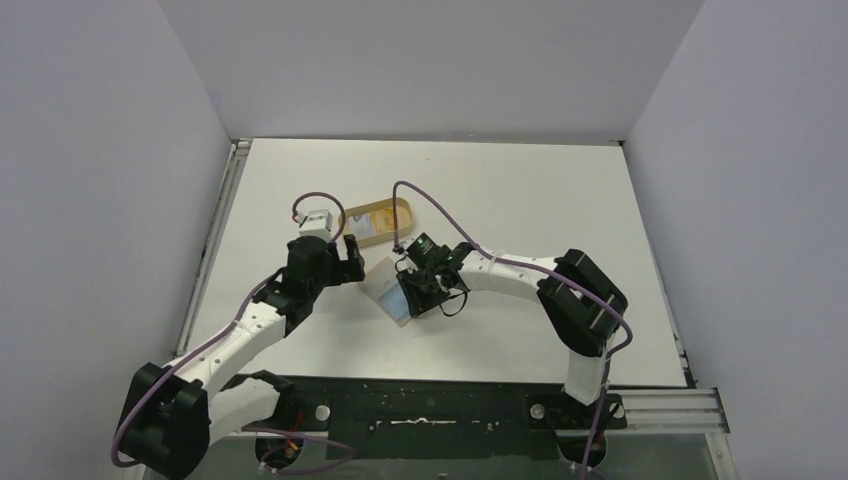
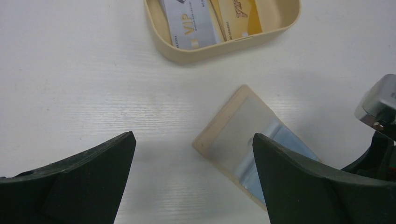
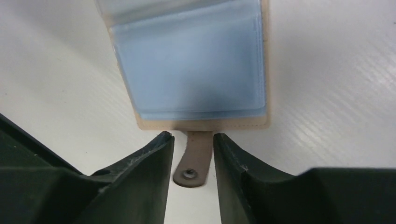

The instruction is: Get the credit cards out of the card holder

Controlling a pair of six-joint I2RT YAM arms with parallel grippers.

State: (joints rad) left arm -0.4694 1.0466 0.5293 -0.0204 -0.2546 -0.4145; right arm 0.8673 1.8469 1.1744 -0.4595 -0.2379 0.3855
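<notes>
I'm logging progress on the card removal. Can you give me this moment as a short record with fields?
card holder: open, lying flat on the table
credit card: light blue, inside a clear sleeve, not yet out
left gripper: fingers wide apart, holding nothing
right gripper: fingers close on either side of the snap tab; contact unclear
tray: beyond the holder, apart from it; holds a silver VIP card and a yellow card

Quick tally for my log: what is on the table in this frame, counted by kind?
Cards: 3, a silver card and a gold card in the tray, and a light blue card in the holder
Card holder: 1
Tray: 1
Total: 5
</notes>
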